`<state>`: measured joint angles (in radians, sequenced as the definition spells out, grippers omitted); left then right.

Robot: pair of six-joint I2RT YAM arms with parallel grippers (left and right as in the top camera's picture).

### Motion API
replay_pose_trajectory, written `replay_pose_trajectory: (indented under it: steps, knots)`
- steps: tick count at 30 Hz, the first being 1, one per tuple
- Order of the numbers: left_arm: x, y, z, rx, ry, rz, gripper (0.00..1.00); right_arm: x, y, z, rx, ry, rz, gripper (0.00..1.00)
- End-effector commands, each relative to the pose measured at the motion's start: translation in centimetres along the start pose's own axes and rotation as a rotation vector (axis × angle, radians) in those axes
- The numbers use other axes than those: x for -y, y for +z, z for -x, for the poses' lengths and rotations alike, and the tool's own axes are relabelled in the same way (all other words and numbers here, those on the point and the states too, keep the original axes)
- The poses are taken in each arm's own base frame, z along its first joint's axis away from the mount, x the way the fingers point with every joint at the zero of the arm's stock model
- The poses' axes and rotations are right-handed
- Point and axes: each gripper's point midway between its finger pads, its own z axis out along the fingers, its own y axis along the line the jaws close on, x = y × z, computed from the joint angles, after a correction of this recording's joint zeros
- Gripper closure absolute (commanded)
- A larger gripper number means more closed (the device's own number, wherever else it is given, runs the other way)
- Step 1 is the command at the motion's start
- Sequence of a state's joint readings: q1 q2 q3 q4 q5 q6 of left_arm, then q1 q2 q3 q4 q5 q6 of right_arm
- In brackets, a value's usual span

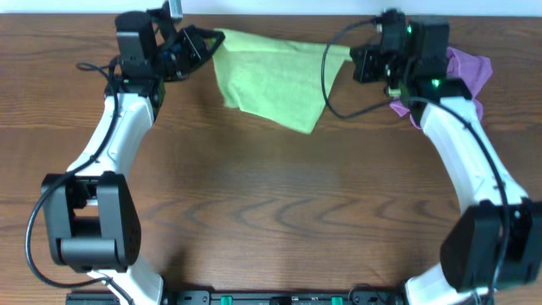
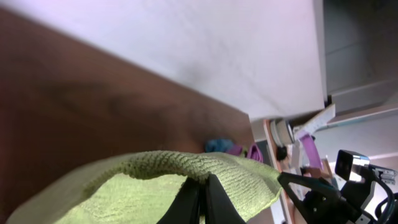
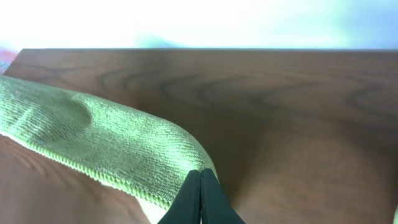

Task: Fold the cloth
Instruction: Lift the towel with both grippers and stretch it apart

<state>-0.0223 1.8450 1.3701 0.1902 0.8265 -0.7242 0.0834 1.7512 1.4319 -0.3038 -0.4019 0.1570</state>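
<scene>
Both pincers, left gripper (image 1: 206, 44) and right gripper (image 1: 354, 59), pinch 2 far corners of the cloth (image 1: 271, 80) at 12 o'clock above the table (image 1: 271, 212), so next they likely carry them toward 6 o'clock to fold.

- Purple cloth (image 1: 468, 69): bunched up, well to the right of the right jaws.
- Brown wooden table (image 1: 279, 203): beneath the left jaws and the right jaws.
- White surface (image 2: 186, 43): beyond the left jaws.

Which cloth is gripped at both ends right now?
The light lime-green cloth, pinched by the left gripper and right gripper at its far corners; the purple cloth is in neither gripper.
</scene>
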Motion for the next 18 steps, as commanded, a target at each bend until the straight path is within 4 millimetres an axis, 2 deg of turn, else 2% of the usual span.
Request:
replay_pose_trajectory:
  steps: [1,5,8,14,16,18]
  knots:
    - [1.1,0.5,2.6,0.049,0.066,-0.014,0.94,0.4,0.0,2.8,0.037,-0.022,-0.014,0.99]
    - [3.2,0.7,3.7,0.031,0.106,-0.064,0.94,0.4,-1.0,4.3,0.037,-0.066,-0.054,0.99]
    - [3.5,0.5,3.0,-0.019,0.109,-0.07,0.94,0.3,-1.5,3.5,-0.01,-0.072,-0.061,0.99]
    - [1.8,0.0,-0.4,-0.166,0.069,-0.045,0.94,0.2,-2.0,-0.3,-0.164,-0.074,-0.055,0.99]
    - [1.1,-0.4,-0.7,-0.181,0.055,-0.031,0.94,0.1,-2.1,-0.6,-0.177,-0.109,-0.051,0.99]
    - [0.9,-0.7,-0.3,-0.174,0.051,-0.031,0.94,0.5,-2.2,0.3,-0.148,-0.125,-0.078,0.99]
